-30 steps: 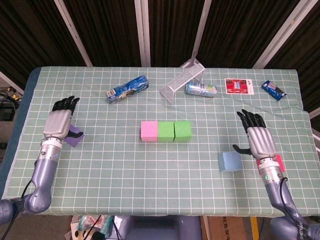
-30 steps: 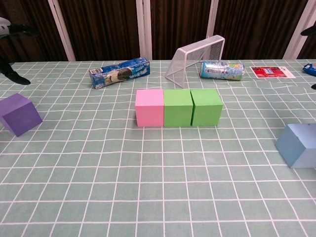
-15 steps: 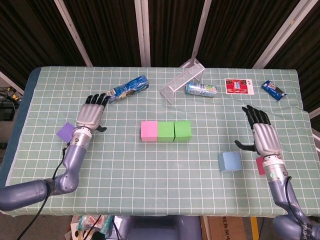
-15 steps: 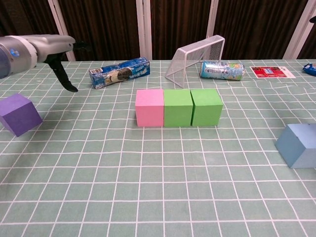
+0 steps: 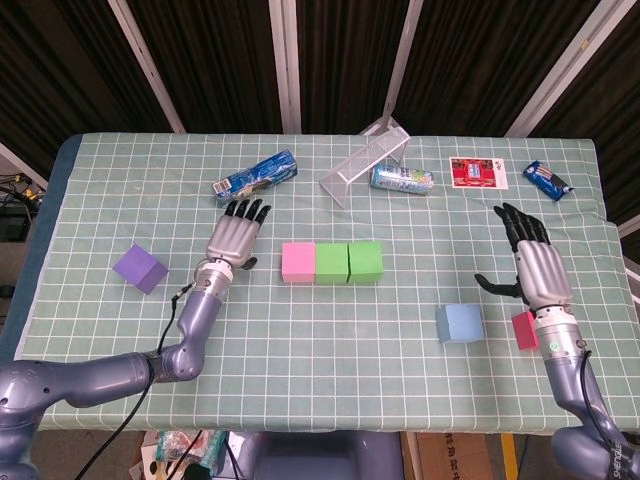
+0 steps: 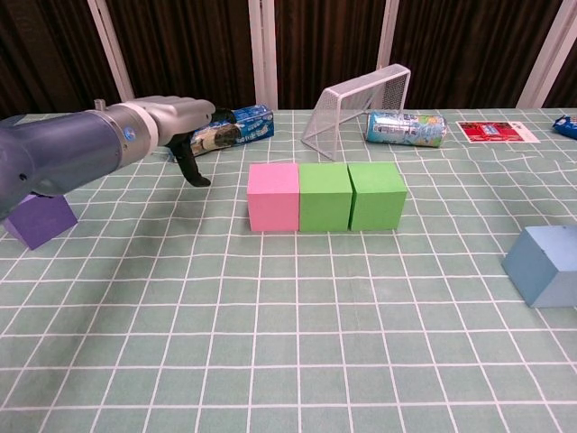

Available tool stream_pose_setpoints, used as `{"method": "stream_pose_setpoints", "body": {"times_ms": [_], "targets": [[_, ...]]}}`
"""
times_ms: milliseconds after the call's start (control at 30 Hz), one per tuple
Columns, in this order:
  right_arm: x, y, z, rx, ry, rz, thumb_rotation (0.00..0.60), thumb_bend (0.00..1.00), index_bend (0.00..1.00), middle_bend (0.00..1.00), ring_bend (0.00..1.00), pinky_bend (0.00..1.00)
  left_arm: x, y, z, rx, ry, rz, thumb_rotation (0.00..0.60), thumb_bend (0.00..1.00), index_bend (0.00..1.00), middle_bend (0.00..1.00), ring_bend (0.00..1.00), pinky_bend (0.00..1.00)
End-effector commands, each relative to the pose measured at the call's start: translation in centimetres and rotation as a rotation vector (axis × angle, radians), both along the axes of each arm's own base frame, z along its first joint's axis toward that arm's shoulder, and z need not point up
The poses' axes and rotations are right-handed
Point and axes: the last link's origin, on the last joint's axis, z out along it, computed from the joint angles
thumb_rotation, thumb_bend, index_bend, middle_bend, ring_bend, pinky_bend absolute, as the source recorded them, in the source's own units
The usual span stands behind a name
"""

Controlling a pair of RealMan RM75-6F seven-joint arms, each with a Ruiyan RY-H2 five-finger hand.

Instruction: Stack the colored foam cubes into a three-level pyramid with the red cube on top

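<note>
Even, bright overhead light across green checked cloth-covered counter point(image 5: 330, 330); backdrop behind it dark. Shadows soft, short, close under row of pink and green foam cubes point(image 6: 325, 196). Head view sharp throughout. Chest view: near grey left arm point(image 6: 63, 162) slightly soft, grid lines bowing toward frame edges.

Left robot hand point(image 6: 185, 122) hovers left of the cube row, holding nothing.
Pink cube point(image 6: 273, 197) and two green cubes point(image 6: 352, 196) sit touching in a line on the surface point(image 6: 288, 343). Purple cube point(image 6: 38, 219) far left, partly behind the arm; blue cube point(image 6: 544, 265) tilted at right edge. Wire goal point(image 6: 356, 108), can point(image 6: 406, 128), cookie pack point(image 6: 225, 131) behind.
</note>
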Motion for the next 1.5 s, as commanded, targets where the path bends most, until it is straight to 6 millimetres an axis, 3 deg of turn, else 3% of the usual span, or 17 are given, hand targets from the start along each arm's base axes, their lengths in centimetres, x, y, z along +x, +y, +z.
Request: {"method": "stream_pose_setpoints", "body": {"times_ms": [33,700,1500], "targets": [[0.0,0.0,0.1,0.001,-0.004,-0.002,0.6,0.24,0.0,0.0,0.0,0.0,0.6,0.0,-0.8,-0.008,-0.001,-0.014,0.6,0.34,0.0,0.01,0.01,0.04],[0.2,0.0,0.1,0.006,-0.039,0.001,0.6,0.24,0.0,0.0,0.0,0.0,2.9,0.0,-3.7,-0.036,-0.005,-0.062,0.6,0.34,0.0,0.01,0.01,0.04],[0.2,-0.1,0.2,0.005,-0.045,0.001,0.6,0.24,0.0,0.0,0.0,0.0,3.4,0.1,-4.7,-0.036,-0.003,-0.064,0.6,0.33,0.0,0.01,0.01,0.04]]}}
